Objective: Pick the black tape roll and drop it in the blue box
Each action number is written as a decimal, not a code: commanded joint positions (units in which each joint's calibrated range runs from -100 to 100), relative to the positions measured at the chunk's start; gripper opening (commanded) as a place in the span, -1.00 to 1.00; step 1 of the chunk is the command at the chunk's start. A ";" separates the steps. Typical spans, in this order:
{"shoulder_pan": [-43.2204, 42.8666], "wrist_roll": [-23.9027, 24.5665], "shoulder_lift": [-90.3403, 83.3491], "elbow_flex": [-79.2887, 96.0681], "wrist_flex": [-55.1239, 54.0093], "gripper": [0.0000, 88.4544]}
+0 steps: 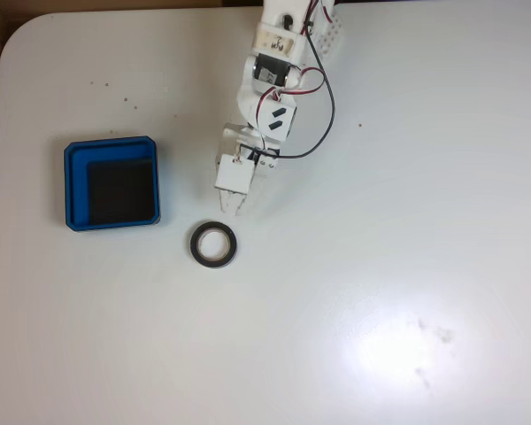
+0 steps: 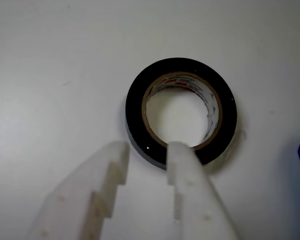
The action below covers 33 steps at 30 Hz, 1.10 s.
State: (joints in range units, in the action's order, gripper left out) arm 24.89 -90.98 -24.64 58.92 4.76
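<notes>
In the wrist view, the gripper (image 2: 147, 150) was spread apart and held nothing. Its two white fingers (image 2: 187, 185) hung over the near side of the black tape roll (image 2: 140, 131), which lay flat on the white desk (image 2: 55, 65). In the fixed view, the tape roll (image 1: 214, 245) sat near the middle of the desk. The blue box (image 1: 112, 183) stood beyond it, toward the left edge.

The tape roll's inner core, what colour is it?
Tan with red print, best seen in the wrist view on the black tape roll.
</notes>
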 commanded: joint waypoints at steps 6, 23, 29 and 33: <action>-0.12 -1.83 3.32 -4.84 -1.21 -0.96; -1.29 -1.83 9.00 -20.02 17.85 -0.96; -1.10 -1.74 17.62 -31.43 25.77 -0.96; -0.71 -1.57 24.31 -38.26 27.42 -0.96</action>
State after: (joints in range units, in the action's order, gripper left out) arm 23.70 -92.57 -2.88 28.07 31.12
